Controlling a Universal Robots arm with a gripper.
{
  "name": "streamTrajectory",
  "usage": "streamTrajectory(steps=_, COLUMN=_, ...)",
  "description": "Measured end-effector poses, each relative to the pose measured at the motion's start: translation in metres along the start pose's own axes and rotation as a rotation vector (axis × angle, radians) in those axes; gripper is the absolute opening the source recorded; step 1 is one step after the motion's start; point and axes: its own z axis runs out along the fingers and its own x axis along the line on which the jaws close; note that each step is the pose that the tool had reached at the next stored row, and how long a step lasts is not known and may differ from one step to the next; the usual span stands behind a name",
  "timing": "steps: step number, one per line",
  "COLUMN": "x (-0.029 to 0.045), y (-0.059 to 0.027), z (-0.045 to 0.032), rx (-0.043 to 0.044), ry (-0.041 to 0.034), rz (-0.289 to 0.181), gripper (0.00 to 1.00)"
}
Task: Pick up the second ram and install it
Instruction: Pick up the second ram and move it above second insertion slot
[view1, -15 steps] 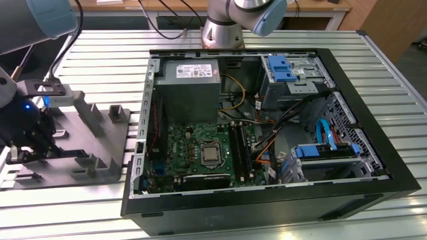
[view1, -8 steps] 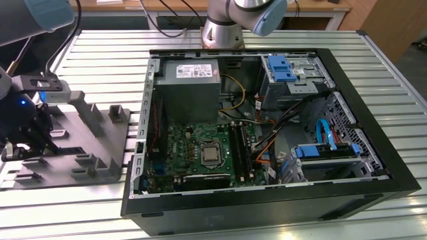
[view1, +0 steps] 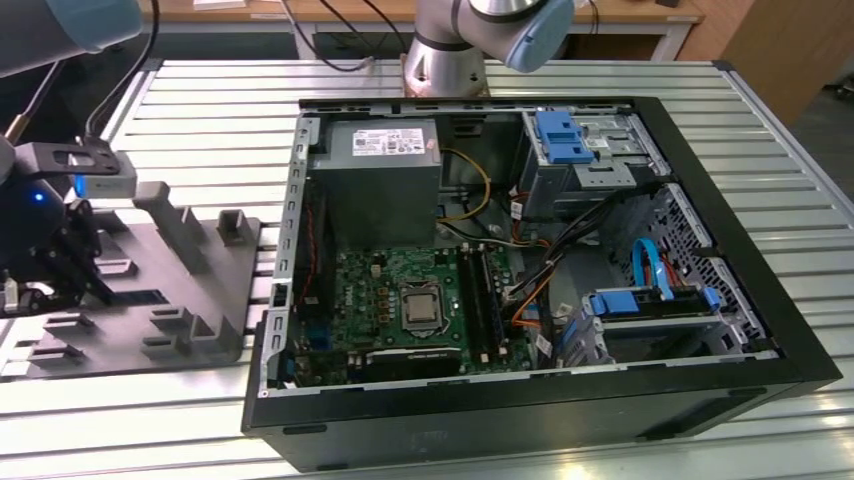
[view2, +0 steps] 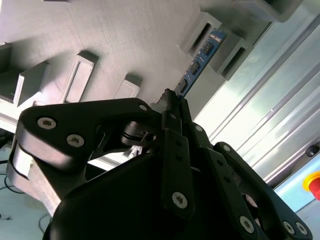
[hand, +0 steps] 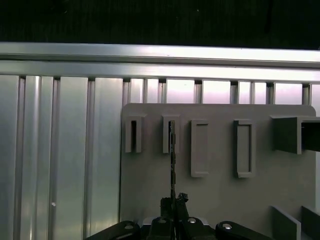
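A grey fixture (view1: 200, 295) lies beside an open computer case (view1: 534, 415).

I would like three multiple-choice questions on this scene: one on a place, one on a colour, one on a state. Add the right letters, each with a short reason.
1. Where is the second ram?
A) above the grey fixture
B) in the motherboard
C) flat on the table

2. What colour are the drive brackets in the computer case?
A) red
B) blue
C) yellow

3. How is the hand?
A) wide open
B) shut on the second ram
C) shut on a cable

Answers: 1 A, the hand holds it above the fixture. 2 B, they are plainly blue in the exterior view. 3 B, it clamps the strip's near end in both wrist views.
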Motion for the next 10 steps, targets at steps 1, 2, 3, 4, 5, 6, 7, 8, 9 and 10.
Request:
streamTrajectory(steps=1, x=0.0, y=0.0, z=-0.0009, rx=0.0001, ry=-0.0001, rz=0.0, gripper=0.14)
streamTrajectory(steps=2, x=0.0, y=0.0, z=-0.0018, rx=0.0, ry=0.0, rz=0.0, gripper=0.14)
streamTrajectory(steps=3, x=0.0, y=0.0, z=-0.0027, rx=0.0001, ry=-0.0001, rz=0.0, gripper=0.14)
streamTrajectory(steps=4, x=0.0, y=0.0, z=-0.0033, rx=0.0001, ry=-0.0002, rz=0.0, gripper=0.14)
streamTrajectory(steps=5, x=0.0, y=0.0, z=-0.004, rx=0.0001, ry=-0.0002, rz=0.0, gripper=0.14)
streamTrajectory(steps=6, x=0.0, y=0.0, z=-0.0047, rx=0.0001, ry=-0.0002, rz=0.0, gripper=0.14)
streamTrajectory(steps=7, x=0.0001, y=0.0, z=-0.0054, rx=0.0001, ry=-0.0001, rz=0.0, gripper=0.14)
streamTrajectory(steps=8, x=0.0001, y=-0.0001, z=-0.0062, rx=0.0, ry=-0.0001, rz=0.0, gripper=0.14)
streamTrajectory(steps=9, x=0.0001, y=-0.0001, z=-0.0069, rx=0.0, ry=-0.0001, rz=0.0, gripper=0.14)
streamTrajectory(steps=10, x=0.0001, y=-0.0001, z=-0.0075, rx=0.0001, ry=-0.0002, rz=0.0, gripper=0.14)
